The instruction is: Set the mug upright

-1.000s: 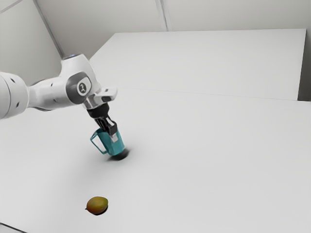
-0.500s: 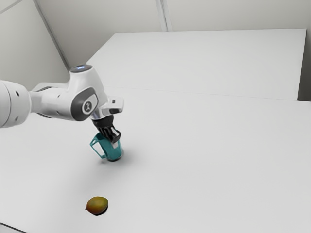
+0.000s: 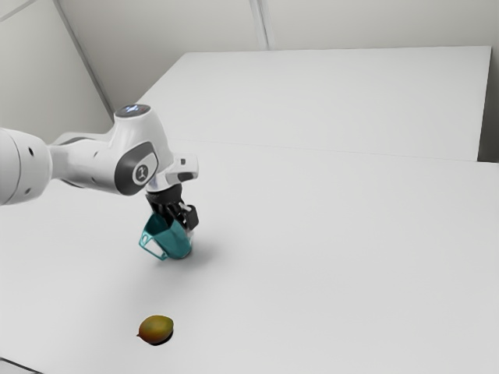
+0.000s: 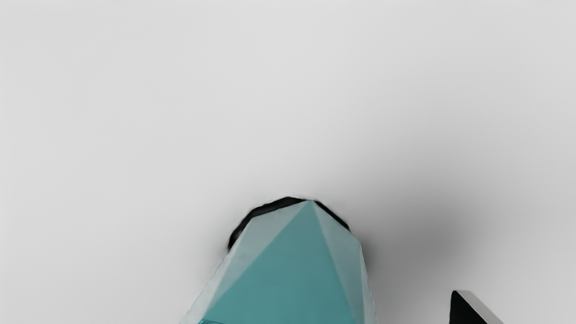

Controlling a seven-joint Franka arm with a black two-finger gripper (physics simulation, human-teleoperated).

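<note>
In the exterior view the gripper (image 3: 182,217) points down at the teal mug (image 3: 175,241), its fingers spread and partly behind the mug. The mug leans toward the exterior view's left, mouth up and handle on that side, with its base at the tabletop. From the wrist view, the open gripper (image 4: 288,315) has the mug (image 4: 288,274) between its fingers; one finger (image 4: 465,312) stands well apart from the mug's wall. The far finger's contact with the mug is hidden.
A yellow-brown fruit (image 3: 156,329) lies on the white table (image 3: 327,265), nearer the exterior view's camera than the mug. A pale raised panel (image 3: 327,101) stands beyond the table's far part.
The arm has lowered the mug to the table and the gripper has opened, one finger coming away from it. Most recently the mug has tipped slightly toward the exterior view's left.
</note>
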